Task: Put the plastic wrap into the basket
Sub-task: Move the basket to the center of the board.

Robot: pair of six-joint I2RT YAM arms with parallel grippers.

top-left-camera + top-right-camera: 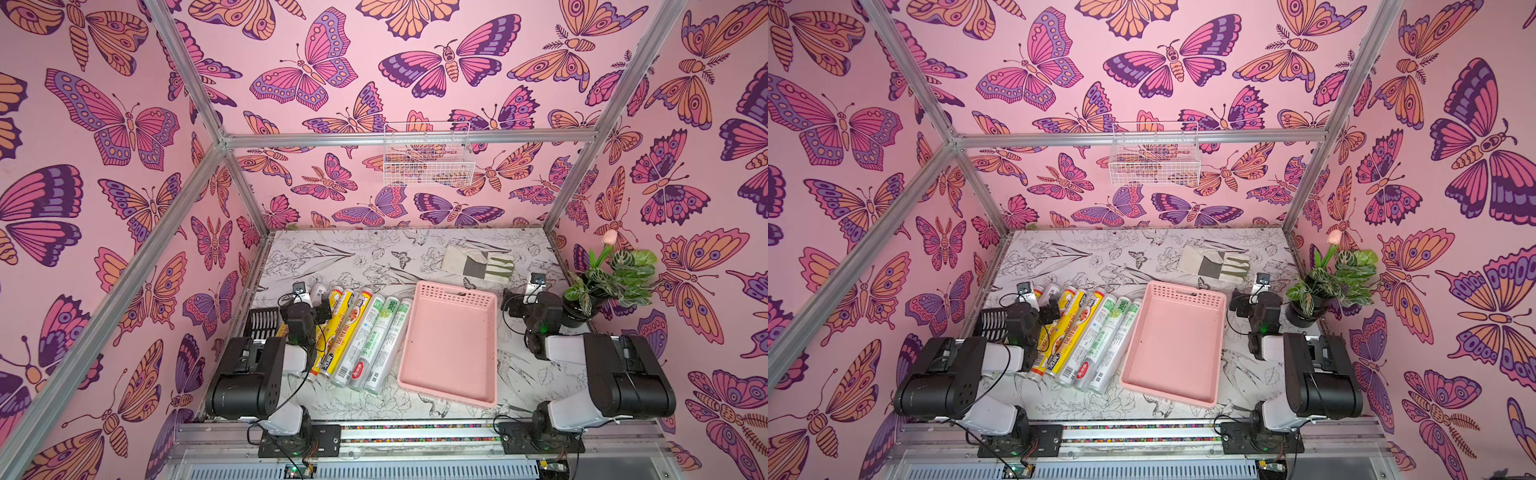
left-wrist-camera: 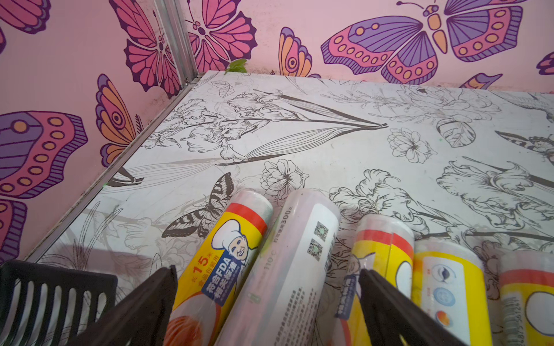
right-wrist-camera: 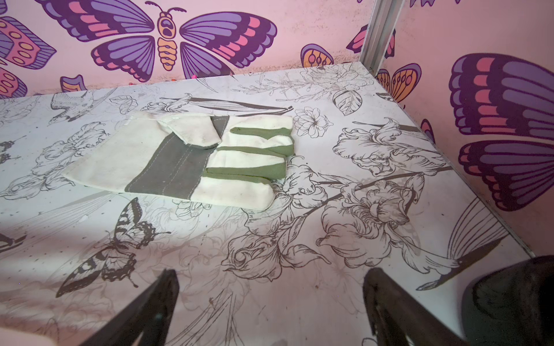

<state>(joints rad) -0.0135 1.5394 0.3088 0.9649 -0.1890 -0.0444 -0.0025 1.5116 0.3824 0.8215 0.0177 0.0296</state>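
Observation:
The plastic wrap lies as a row of long rolls side by side on the table, yellow ones (image 1: 338, 332) to the left and whitish ones with green print (image 1: 380, 336) next to the basket. The basket (image 1: 451, 345) is a shallow pink tray and holds nothing. My left gripper (image 2: 267, 271) is open above the far ends of the leftmost rolls. Between its jaws I see a yellow roll with a chef picture (image 2: 221, 263) and a whitish roll (image 2: 293, 257), neither gripped. Right of the basket, my right gripper (image 3: 269, 272) is open over bare table.
A black slotted scoop (image 1: 262, 322) sits at the table's left edge beside the left arm. A white and green work glove (image 1: 478, 264) lies behind the basket. A potted plant (image 1: 611, 282) stands at the right edge. A white wire basket (image 1: 428, 162) hangs on the back wall.

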